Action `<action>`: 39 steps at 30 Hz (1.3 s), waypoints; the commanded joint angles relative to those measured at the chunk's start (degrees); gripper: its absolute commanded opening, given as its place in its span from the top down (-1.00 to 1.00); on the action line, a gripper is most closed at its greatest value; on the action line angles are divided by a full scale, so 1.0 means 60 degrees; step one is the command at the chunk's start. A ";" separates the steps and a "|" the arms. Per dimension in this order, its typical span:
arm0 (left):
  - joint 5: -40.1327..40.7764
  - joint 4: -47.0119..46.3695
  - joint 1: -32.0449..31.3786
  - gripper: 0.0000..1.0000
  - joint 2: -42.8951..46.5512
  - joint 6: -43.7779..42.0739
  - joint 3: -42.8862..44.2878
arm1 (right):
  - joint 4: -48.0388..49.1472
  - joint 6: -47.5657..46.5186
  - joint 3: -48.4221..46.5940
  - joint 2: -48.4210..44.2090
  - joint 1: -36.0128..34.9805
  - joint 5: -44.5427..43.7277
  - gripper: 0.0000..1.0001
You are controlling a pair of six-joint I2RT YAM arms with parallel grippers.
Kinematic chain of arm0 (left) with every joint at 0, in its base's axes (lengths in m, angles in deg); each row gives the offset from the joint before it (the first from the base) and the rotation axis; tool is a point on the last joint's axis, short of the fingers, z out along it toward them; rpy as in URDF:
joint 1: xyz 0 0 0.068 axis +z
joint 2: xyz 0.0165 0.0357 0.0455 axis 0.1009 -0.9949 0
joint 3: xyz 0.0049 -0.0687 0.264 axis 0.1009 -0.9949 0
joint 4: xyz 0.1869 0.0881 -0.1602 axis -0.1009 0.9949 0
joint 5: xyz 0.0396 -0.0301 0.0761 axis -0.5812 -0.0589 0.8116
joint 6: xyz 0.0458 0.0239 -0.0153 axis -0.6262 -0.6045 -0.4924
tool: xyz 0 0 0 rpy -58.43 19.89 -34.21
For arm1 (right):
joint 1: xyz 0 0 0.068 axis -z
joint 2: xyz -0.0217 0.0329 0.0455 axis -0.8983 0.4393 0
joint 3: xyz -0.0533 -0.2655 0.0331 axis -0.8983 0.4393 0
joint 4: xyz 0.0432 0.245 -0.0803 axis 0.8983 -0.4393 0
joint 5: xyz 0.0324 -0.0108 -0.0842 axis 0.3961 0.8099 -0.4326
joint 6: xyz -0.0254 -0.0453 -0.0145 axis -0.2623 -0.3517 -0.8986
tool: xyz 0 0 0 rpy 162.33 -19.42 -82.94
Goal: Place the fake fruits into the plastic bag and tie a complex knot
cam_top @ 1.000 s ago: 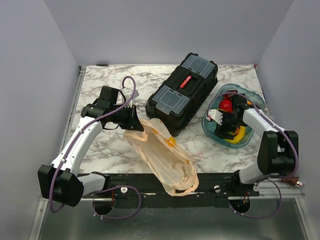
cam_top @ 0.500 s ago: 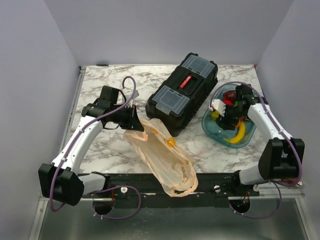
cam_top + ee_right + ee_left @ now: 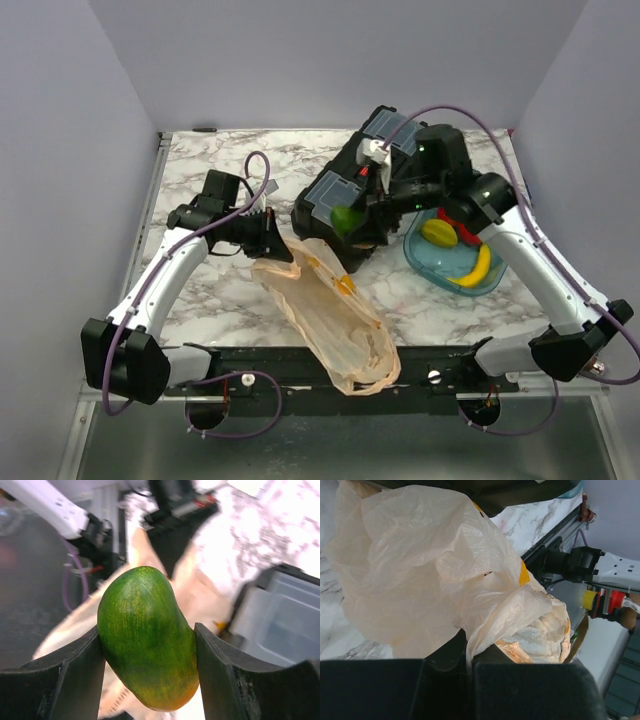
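Right gripper point(image 3: 148, 666) clamps a green fruit point(image 3: 145, 635) between its two fingers, poised above the near end of the black toolbox point(image 3: 325, 195) (the largest object on the marble table point(image 3: 200, 300)). Left gripper point(image 3: 468, 656) is closed on the edge of the plastic bag point(image 3: 330, 315), which stretches from that gripper to the table's near edge. Blue tray point(image 3: 420, 262), right of the toolbox, holds a banana point(image 3: 478, 268), a red fruit point(image 3: 462, 232) and a yellowish fruit point(image 3: 437, 232).
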 commanded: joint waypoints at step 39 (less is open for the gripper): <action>-0.2286 -0.0944 0.1779 1.00 0.0176 0.2206 -0.1462 | -0.0113 -0.2667 0.3491 0.0531 -0.3825 -0.1882 0.67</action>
